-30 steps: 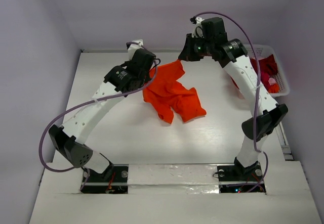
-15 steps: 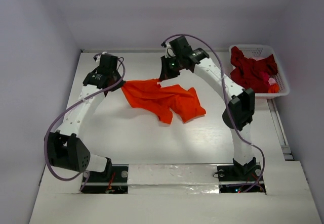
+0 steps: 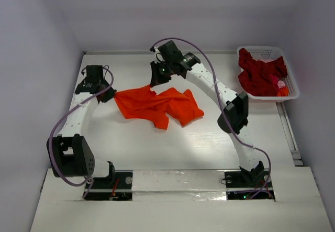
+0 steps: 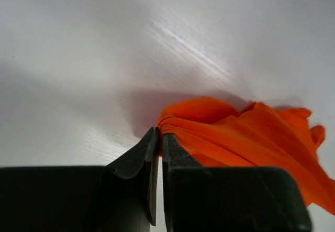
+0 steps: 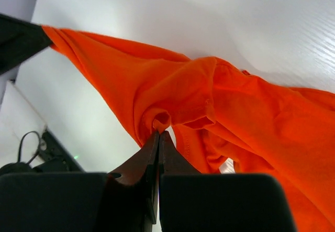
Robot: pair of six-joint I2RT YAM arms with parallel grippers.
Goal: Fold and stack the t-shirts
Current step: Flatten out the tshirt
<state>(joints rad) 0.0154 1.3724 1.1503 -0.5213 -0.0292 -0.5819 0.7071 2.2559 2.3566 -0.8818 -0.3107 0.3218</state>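
Observation:
A bright orange t-shirt [image 3: 154,105] hangs crumpled between my two grippers, its lower folds resting on the white table [image 3: 172,148]. My left gripper [image 3: 110,94] is shut on the shirt's left edge [image 4: 180,122]. My right gripper [image 3: 152,85] is shut on a pinch of the shirt's upper edge [image 5: 162,121]; the cloth [image 5: 209,96] spreads away from that pinch. A dark crimson t-shirt [image 3: 261,74] lies bunched in the white latticed basket [image 3: 291,92] at the back right.
The basket also holds a small orange and pink bit [image 3: 282,89]. Grey walls close in the table on the left, back and right. Both arm bases [image 3: 178,180] sit along the near edge.
Both arms have swung left and the orange t-shirt has gone with them. The shirt has been pulled out wider between the grippers and has come lower onto the table.

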